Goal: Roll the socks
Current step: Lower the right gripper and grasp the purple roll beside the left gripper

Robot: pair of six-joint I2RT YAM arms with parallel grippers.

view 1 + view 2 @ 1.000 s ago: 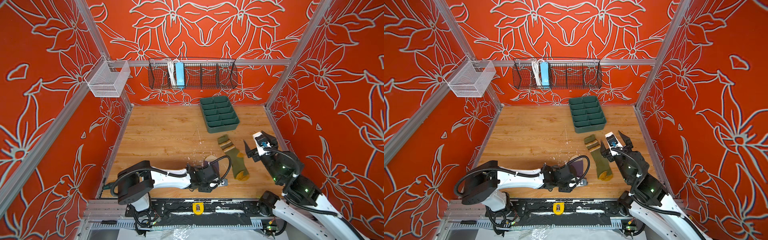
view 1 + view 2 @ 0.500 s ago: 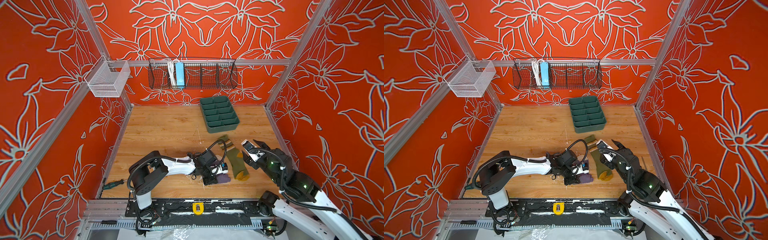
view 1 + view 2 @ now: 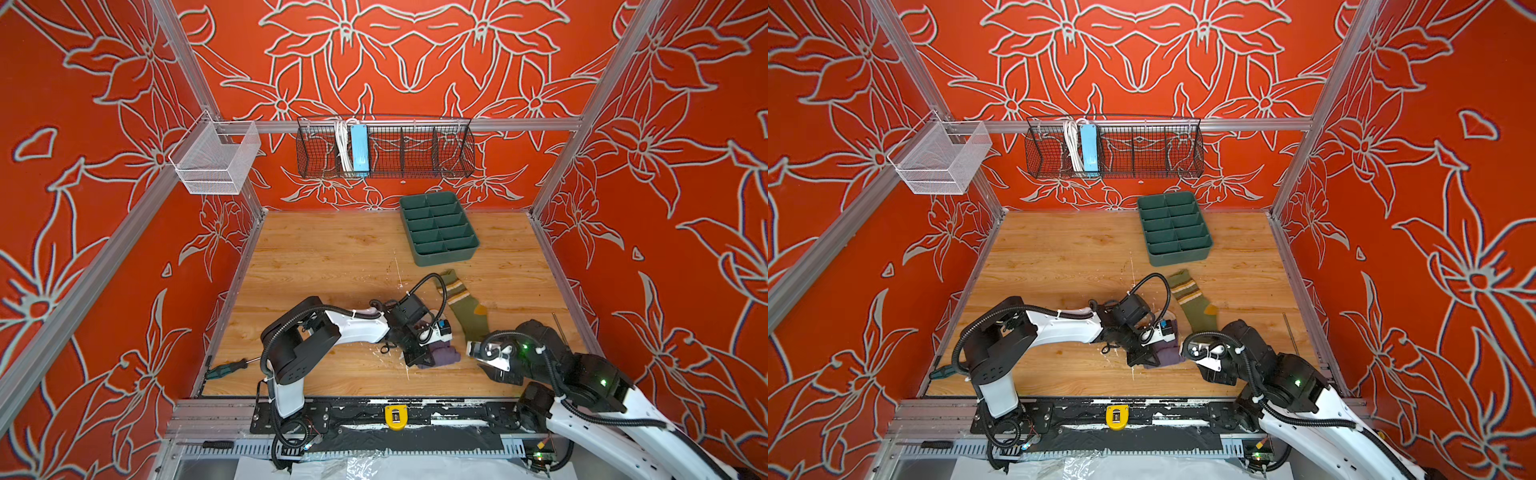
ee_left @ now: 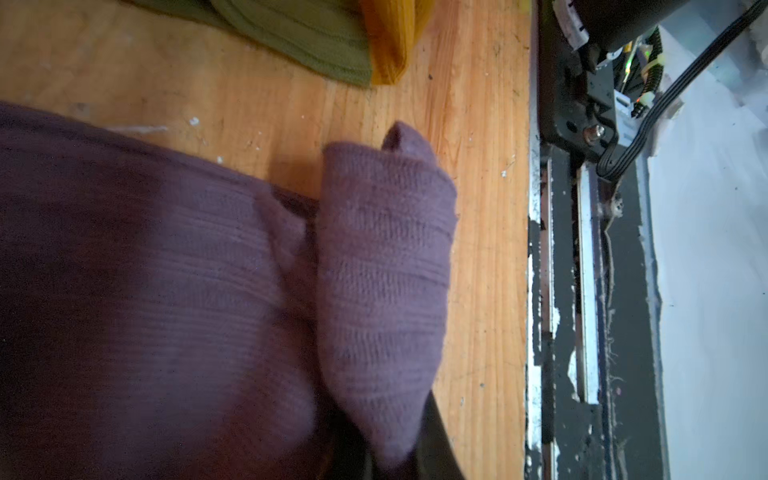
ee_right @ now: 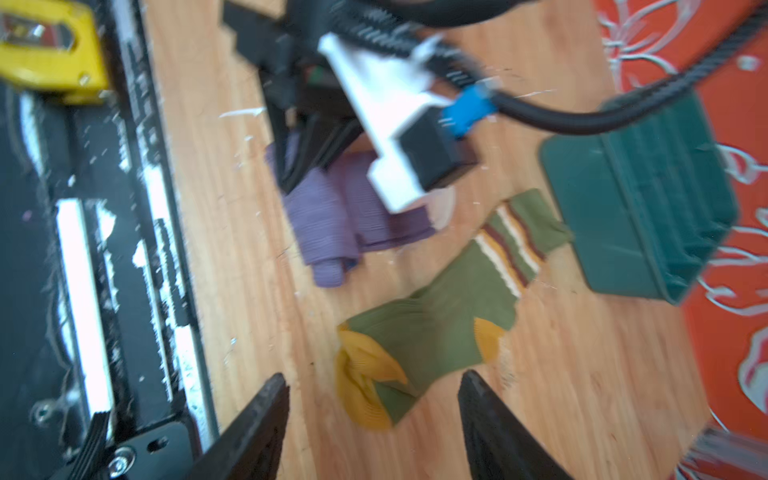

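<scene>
Left gripper (image 3: 417, 357) tight on purple sock (image 3: 442, 355), right gripper (image 5: 372, 375) agape; scuffed wooden tabletop (image 3: 332, 257), orange floral walls (image 3: 415, 62).

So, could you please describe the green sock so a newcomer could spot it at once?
On the wooden table, find the dark green divided tray near the back wall. Just in front of it lies the green sock, spread flat. Unlike the bunched purple sock beside it, it has mustard heel and toe.
</scene>
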